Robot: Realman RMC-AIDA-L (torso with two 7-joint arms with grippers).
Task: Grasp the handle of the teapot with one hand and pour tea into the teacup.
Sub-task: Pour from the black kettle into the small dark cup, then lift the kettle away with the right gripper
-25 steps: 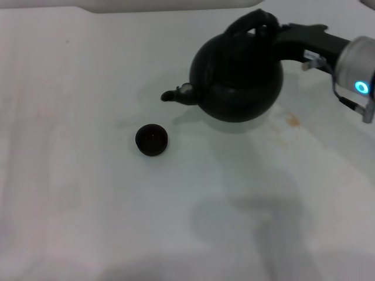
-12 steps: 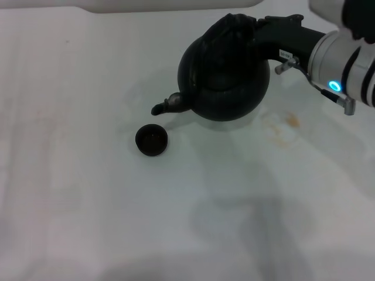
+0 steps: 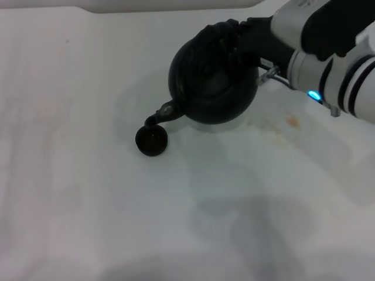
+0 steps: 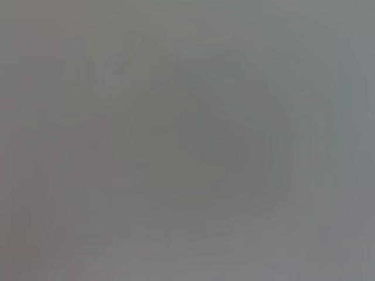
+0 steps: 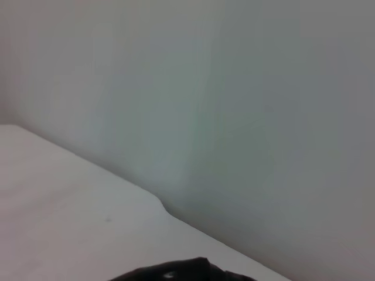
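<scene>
In the head view the black glossy teapot (image 3: 212, 76) is held up and tilted to the left, its silvery-tipped spout (image 3: 158, 114) pointing down just above the tiny dark teacup (image 3: 152, 140) on the white table. My right gripper (image 3: 240, 36) is shut on the ribbed black handle (image 3: 225, 32) at the pot's far top; its white and grey wrist reaches in from the right. A sliver of the pot's black top shows in the right wrist view (image 5: 176, 272). The left gripper is out of view; the left wrist view shows only flat grey.
The white table (image 3: 88, 205) spreads around the cup. A faint yellowish stain (image 3: 290, 121) lies right of the pot. A raised white edge (image 3: 117, 6) runs along the table's far side.
My right gripper has carried the teapot left and forward and tipped it further. The spout has dropped from beside the pot to just over the teacup. The cup has not moved.
</scene>
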